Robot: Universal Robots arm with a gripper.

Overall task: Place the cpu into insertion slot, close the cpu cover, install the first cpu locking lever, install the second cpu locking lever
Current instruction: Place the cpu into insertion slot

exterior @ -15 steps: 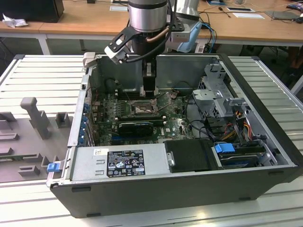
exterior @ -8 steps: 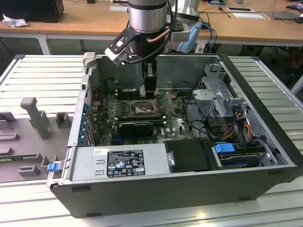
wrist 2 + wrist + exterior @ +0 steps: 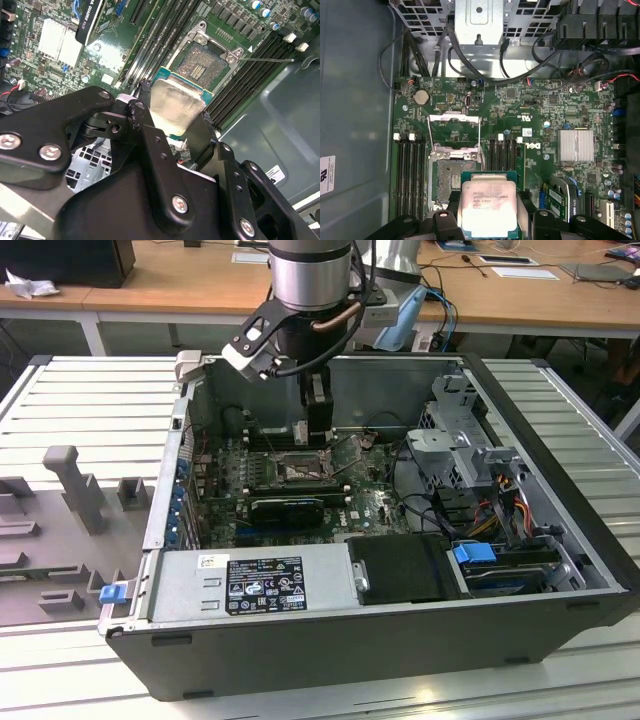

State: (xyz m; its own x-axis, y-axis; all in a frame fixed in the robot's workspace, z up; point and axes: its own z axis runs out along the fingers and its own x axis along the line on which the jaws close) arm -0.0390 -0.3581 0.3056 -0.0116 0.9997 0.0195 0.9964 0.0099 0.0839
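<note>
Jaws clenched on the cpu (image 3: 489,207) by two opposite edges, chip held flat with its metal top showing. The insertion slot (image 3: 451,182) is bare and just beside the chip, which overlaps one corner of it in the first wrist view (not centred over it, my read). In the exterior view it sits mid-frame, slightly lower left of the jaws. Cpu cover (image 3: 454,127) swung open beyond it. Memory slots (image 3: 410,170) flank both sides, so room is tight.
</note>
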